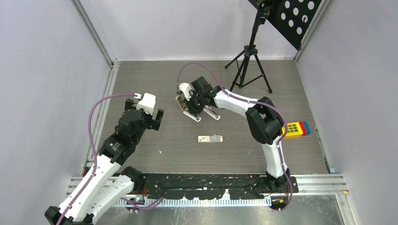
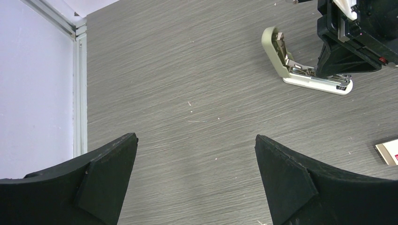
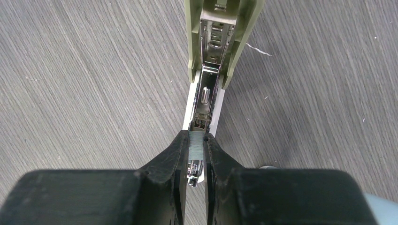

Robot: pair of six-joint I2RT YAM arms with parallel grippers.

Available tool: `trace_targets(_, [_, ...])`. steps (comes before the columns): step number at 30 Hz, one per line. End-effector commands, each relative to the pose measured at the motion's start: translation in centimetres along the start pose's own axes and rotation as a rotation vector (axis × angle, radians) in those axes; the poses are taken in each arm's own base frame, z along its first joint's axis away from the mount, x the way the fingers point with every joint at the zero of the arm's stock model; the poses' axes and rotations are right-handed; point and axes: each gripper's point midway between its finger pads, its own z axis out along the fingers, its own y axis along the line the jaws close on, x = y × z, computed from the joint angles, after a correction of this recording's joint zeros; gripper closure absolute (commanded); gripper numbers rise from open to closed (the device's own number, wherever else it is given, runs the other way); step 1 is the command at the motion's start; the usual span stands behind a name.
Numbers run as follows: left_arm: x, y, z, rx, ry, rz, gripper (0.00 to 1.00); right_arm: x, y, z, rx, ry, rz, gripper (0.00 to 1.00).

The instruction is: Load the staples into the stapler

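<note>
One strip [image 3: 196, 146] pinched in R gripper [image 3: 196, 140], right over stapler [image 2: 300, 72], end-on to its track [image 3: 206, 93]; lid [image 3: 220, 28] swung up and open. Step in hand, my read: seating strip in track. Next move needs strip lined up w/ track, lowered flat, then let go. Any tilt prob. catches a rail. Box [image 1: 210, 138] lies bases-side of stapler, apart from it. L gripper [image 2: 196, 138] spread wide, empty, well left of stapler.
</note>
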Motion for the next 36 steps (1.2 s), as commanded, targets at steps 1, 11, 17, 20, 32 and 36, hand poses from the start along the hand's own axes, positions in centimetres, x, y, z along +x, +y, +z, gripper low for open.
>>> trace_targets(1, [-1.0, 0.1, 0.1, 0.0, -0.046, -0.012, 0.0, -4.0, 0.3, -2.2, 0.004, -0.112, -0.019, 0.83])
trace_targets(11, [-1.0, 0.1, 0.1, 0.001, -0.046, -0.012, 0.0, -3.6, 0.4, -2.0, 0.0, -0.103, -0.002, 0.83])
trace_targets(17, [-1.0, 0.1, 0.1, 0.003, -0.046, -0.011, 0.0, -3.2, -0.2, -2.1, 0.025, -0.092, 0.001, 0.83])
trace_targets(20, [-1.0, 0.0, 0.1, 0.003, -0.045, -0.011, 0.0, -3.1, -0.4, -2.1, 0.029, -0.089, 0.005, 0.83])
trace_targets(32, [-0.9, 0.0, 0.1, 0.007, -0.045, -0.011, 0.0, -2.9, -0.2, -2.3, 0.025, -0.08, 0.024, 0.83])
trace_targets(36, [-0.9, 0.0, 0.1, 0.007, -0.045, -0.01, 0.0, -2.8, -0.3, -2.4, 0.031, -0.077, 0.033, 0.83])
